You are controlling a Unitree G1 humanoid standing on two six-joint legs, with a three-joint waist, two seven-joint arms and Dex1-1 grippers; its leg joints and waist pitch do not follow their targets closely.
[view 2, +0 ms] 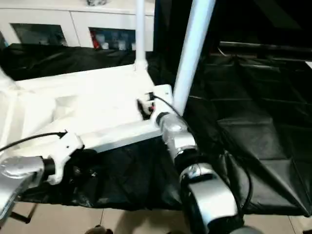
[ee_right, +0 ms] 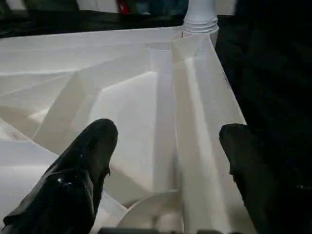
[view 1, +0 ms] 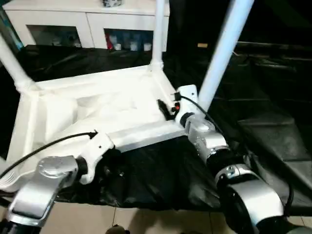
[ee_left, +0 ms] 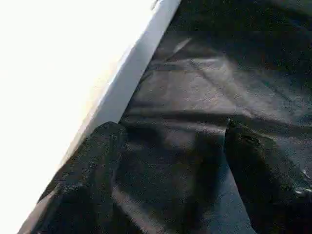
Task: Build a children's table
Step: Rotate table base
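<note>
The children's table (view 1: 97,109) lies upside down on the black sheet (view 1: 273,126), ribbed underside up, and its fitted legs rise toward twelve o'clock, their long axes roughly vertical. It looks light, stiff and smooth, likely slippery; the raised rim or a leg near its socket seems the surest hold. The right gripper (ee_right: 165,161) stands wide over the rim at the three o'clock corner, holding nothing. The left gripper (ee_left: 170,161) gapes empty beside the six o'clock edge

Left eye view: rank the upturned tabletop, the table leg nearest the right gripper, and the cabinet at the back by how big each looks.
1. Tabletop, the largest by far.
2 and 3. Nearest leg and cabinet: unsure. The picture's edge crops both, and the leg stands much nearer the camera, so I won't rank them.
</note>
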